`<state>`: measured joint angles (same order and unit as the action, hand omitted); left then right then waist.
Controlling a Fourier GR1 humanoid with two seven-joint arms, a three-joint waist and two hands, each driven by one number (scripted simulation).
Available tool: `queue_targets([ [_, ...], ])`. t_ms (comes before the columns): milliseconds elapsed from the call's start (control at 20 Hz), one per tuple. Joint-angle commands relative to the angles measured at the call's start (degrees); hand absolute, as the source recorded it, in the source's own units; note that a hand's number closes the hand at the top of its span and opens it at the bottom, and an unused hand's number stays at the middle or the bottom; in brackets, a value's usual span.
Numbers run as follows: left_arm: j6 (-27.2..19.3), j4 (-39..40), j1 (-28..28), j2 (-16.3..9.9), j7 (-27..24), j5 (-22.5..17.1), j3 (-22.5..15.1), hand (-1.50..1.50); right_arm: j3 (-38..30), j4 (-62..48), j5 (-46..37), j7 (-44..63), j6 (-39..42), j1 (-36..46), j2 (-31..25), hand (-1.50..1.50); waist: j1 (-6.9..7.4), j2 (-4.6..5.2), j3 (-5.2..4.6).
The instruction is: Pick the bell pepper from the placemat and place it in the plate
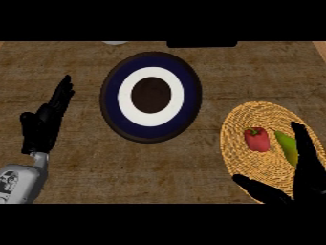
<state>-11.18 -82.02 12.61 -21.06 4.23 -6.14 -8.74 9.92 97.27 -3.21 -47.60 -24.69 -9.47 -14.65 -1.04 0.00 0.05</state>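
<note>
A small red bell pepper (257, 139) lies on a round woven straw placemat (246, 119) at the right of the counter. A green pepper-like piece (287, 146) lies just right of it, partly behind my right hand. My right hand (308, 167) is open over the placemat's lower right, fingers straight up beside the green piece and thumb (260, 189) spread out below the red pepper, not touching it. The plate (151, 96), dark blue with a white ring and brown centre, sits at the middle with nothing in it. My left hand (47, 122) rests open at the left, fingers up.
The counter is a brown wooden top. A dark object (201, 44) and a pale rounded one (114, 43) peek in at the far edge behind the plate. Lighter wood strips run along the far left and far right corners.
</note>
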Motion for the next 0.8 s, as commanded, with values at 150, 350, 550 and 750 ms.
queue_targets([
  [150, 0.91, 1.41, 0.94, 1.11, -0.52, 0.79, 0.45, 0.0, -5.28, 8.92, -4.53, 5.58, -1.93, -13.63, -7.49, -1.5, -0.23, -0.08, -0.13],
  [350, 0.76, 2.79, 1.72, 1.34, -0.48, 0.91, 0.96, 0.0, -7.32, 14.78, -8.62, 16.51, 1.83, -20.64, -16.23, -1.5, -0.51, 0.01, -0.25],
  [550, 1.63, 0.65, 0.24, 1.28, -0.36, 1.57, 0.91, 0.0, -8.02, 18.35, -12.43, 28.11, 4.22, -19.11, -18.24, -1.5, 0.9, 0.04, -0.13],
  [750, 1.62, 0.3, 2.18, 2.89, 2.44, 2.43, 0.63, 0.0, -5.74, 20.56, -17.95, 37.42, 6.47, -17.15, -17.42, -1.5, 1.04, 0.03, -0.08],
])
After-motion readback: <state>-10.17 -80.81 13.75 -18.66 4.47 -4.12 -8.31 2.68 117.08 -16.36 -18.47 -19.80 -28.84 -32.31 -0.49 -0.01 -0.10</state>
